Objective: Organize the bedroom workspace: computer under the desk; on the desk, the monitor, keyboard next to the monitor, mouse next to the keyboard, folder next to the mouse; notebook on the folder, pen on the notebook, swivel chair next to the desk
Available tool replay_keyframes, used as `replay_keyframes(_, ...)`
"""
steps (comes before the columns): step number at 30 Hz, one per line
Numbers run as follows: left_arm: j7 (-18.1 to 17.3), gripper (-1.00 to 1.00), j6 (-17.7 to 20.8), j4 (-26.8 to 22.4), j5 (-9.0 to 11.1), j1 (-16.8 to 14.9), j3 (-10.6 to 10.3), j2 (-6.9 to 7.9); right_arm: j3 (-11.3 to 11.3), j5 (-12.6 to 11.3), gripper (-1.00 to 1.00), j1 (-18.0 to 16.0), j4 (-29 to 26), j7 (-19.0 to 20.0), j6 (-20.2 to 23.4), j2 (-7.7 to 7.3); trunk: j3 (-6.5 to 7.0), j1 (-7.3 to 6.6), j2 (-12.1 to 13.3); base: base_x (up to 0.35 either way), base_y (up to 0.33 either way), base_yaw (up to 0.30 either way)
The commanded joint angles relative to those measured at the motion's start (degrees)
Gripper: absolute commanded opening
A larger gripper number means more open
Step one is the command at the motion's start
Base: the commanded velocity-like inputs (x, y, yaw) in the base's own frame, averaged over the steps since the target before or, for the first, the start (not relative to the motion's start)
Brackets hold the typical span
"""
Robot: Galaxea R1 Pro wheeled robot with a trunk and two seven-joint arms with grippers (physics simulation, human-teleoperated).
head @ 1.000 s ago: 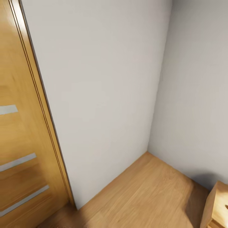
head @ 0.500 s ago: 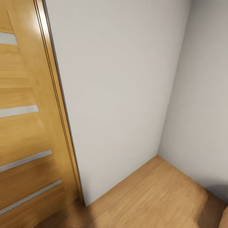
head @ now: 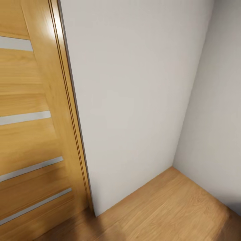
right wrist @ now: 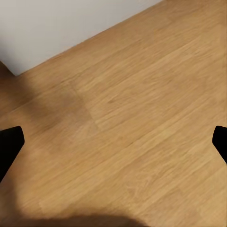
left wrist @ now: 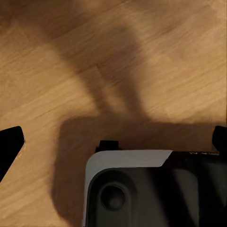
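Facing into a corner of the bedroom (head: 134, 83), seen from the head camera. At the left, an oak door (head: 30, 140) crossed by pale grey strips (head: 23, 117), bounded by a grooved door frame (head: 72, 117) leaning across the picture. Beside the frame, a broad pale grey wall (head: 127, 127) meeting a second side wall (head: 217, 134) in a straight vertical corner. Below both, light wood floor (head: 167, 207), darker with shade near the foot of the door and at the far right edge.

From the left wrist camera, looking straight down at the floor planks (left wrist: 47, 71) with the arm hanging low. Left tool (left wrist: 113, 142) spread wide, holding nothing: one black fingertip (left wrist: 9, 146) at one edge of the picture, the other barely showing at the opposite edge. Between them and nearer the camera, a black housing (left wrist: 156, 189) with a pale grey rim and a round recess (left wrist: 112, 197), apparently part of the robot itself. Across the planks, a heavy dark shadow (left wrist: 113, 94) running up from that housing.

From the right wrist camera, pointed down and slightly forward at bare planks (right wrist: 123, 118), with the base of the grey wall (right wrist: 56, 23) along the far side. Right tool (right wrist: 113, 144) likewise spread wide and carrying nothing, black fingertips (right wrist: 9, 144) parted to opposite edges. A soft band of shade (right wrist: 71, 220) on the planks nearest the camera, and another patch of it toward the wall's end.
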Motion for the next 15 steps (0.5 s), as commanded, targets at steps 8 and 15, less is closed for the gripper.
replay_keyframes(8,0.09,1.0,-8.13,-0.18,1.12,0.02,0.58,1.79,0.15,0.4,1.0,-0.03,0.04,-0.07,-0.19,0.01,-0.06,0.01,-0.04,0.0,0.0,0.005)
replay_keyframes(15,0.19,1.0,-8.4,-0.17,1.19,-0.01,0.6,1.88,0.26,0.53,1.0,-0.03,0.14,0.0,-2.3,-0.02,-0.06,0.01,-0.04,0.0,0.0,0.0)
